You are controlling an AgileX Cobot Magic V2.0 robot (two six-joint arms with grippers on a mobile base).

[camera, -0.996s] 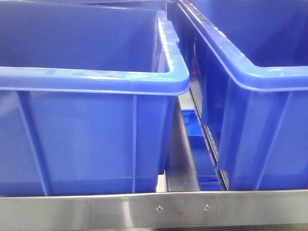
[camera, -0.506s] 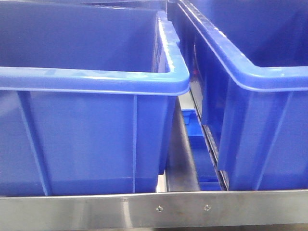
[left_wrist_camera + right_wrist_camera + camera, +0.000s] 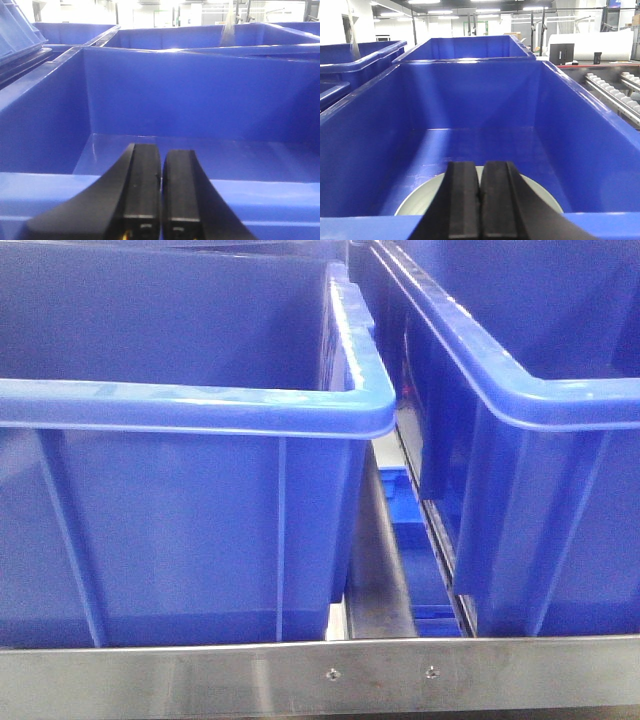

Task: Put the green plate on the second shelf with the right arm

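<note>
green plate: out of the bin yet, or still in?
Still in. The right wrist view shows the green plate lying flat on the floor of the blue bin, below the shut right end effector, which isn't gripping it.

2 blue bins side by side.

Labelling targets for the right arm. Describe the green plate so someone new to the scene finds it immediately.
In the right wrist view, find the big blue bin that fills the frame, open-topped with smooth walls. The green plate lies on its floor at the near end, partly hidden behind the shut right gripper. It is the only pale, round thing there; everything around it is saturated blue.
</note>
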